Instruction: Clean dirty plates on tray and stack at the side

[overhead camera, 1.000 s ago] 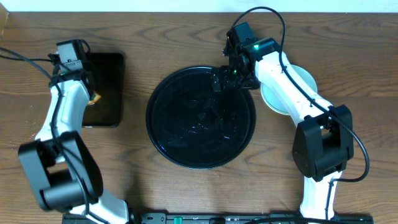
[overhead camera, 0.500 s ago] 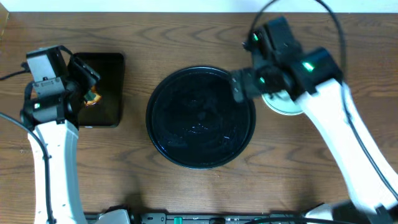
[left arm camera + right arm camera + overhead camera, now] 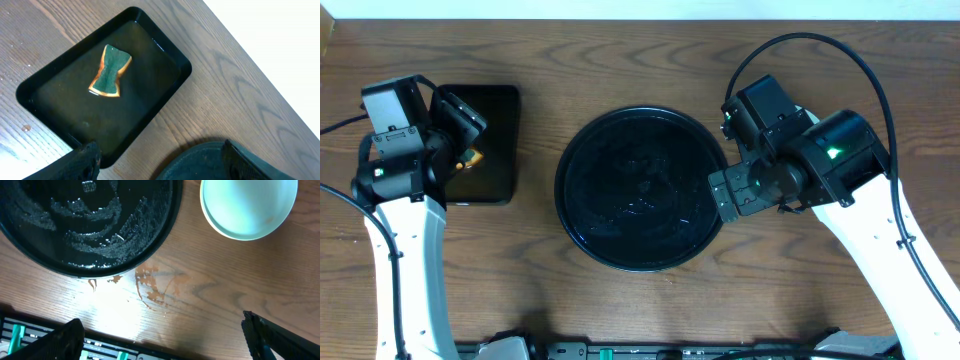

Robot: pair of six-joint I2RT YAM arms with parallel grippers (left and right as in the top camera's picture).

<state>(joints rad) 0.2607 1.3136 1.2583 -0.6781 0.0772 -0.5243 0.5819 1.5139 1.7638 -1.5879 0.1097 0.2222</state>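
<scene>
Table (image 3: 620, 50): brown wood grain, with an orange-brown smear (image 3: 155, 287) just beside the tray (image 3: 150, 230).
Top edge: pale strip (image 3: 620, 8), perhaps wall.
Left gripper (image 3: 160, 155): fingers spread, empty.
Right gripper (image 3: 162, 325): fingers spread, empty.

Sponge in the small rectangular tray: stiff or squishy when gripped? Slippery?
Probably squishy: the sponge is pinched in at its waist like a bow-tie, so it likely deforms under a grip. Likely light, being small and thin. Possibly damp and slick: the rectangular tray under it looks glossy, though water can't be confirmed.
</scene>
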